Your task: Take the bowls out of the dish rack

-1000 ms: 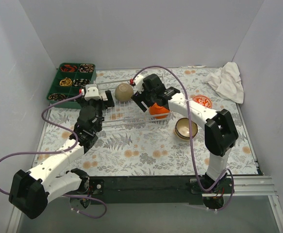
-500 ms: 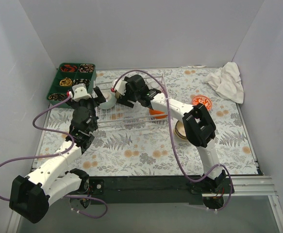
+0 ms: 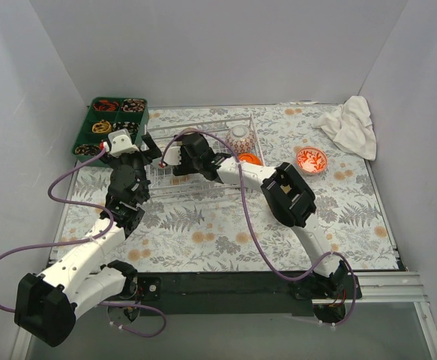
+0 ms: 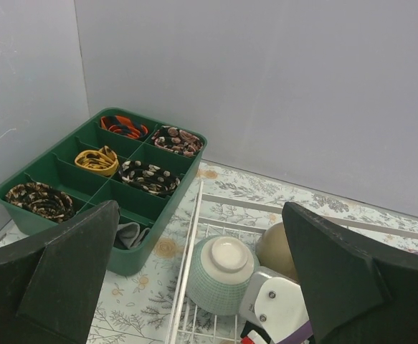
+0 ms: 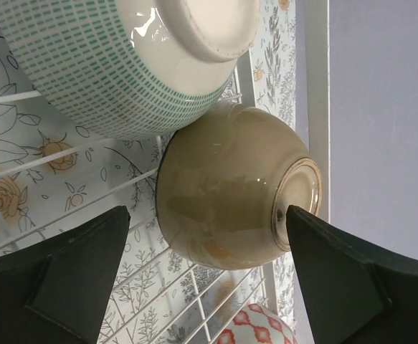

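The white wire dish rack lies mid-table. My left gripper is open at the rack's left end, above an upside-down pale green bowl and an olive-tan bowl beside it. My right gripper is open inside the rack, its fingers either side of the olive-tan bowl without closing on it. The pale green bowl lies next to it. A red-patterned bowl and an orange bowl sit at the rack's right end. Another red-patterned bowl stands on the table.
A green compartment tray of small items stands just left of the rack, also in the left wrist view. A crumpled white cloth lies at the back right. The right arm stretches across the rack.
My right arm has swung left across the rack, from over the orange bowl to the olive-tan bowl at the left end. My left gripper has drawn back a little to the left.
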